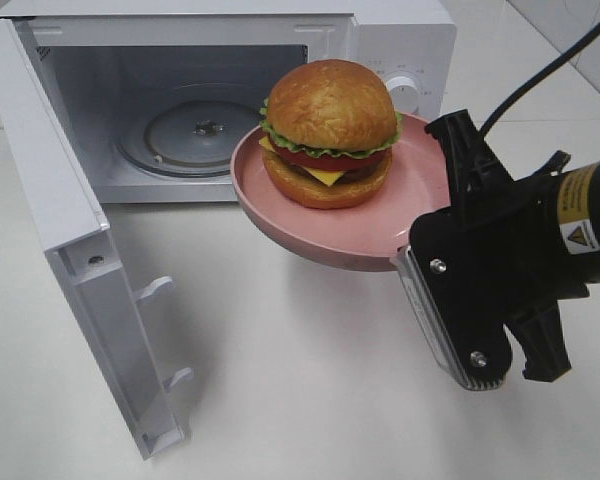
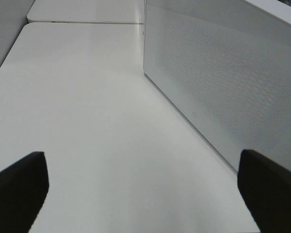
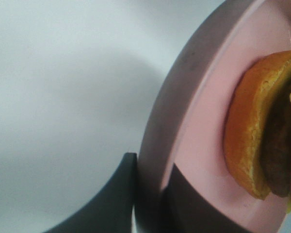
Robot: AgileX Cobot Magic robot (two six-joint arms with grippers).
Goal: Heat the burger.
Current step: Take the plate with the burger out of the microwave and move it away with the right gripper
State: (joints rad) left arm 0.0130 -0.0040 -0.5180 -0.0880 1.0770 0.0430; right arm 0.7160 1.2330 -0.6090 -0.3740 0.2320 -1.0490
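Observation:
The burger [image 1: 328,135], with golden-brown bun, lettuce, tomato and cheese, sits on a pink plate [image 1: 405,215]. My right gripper [image 1: 418,232] is shut on the plate's near right rim and holds it in the air in front of the open microwave [image 1: 210,100]. In the right wrist view the fingers [image 3: 119,199] clamp the plate rim [image 3: 150,170], with the burger [image 3: 252,141] beyond. My left gripper [image 2: 143,189] is open and empty over the bare table beside the microwave's open door. The left arm is out of the exterior high view.
The microwave door [image 1: 75,250] stands swung open toward the front left. The glass turntable [image 1: 195,135] lies inside the cavity. The white table [image 1: 310,380] spreads below the plate.

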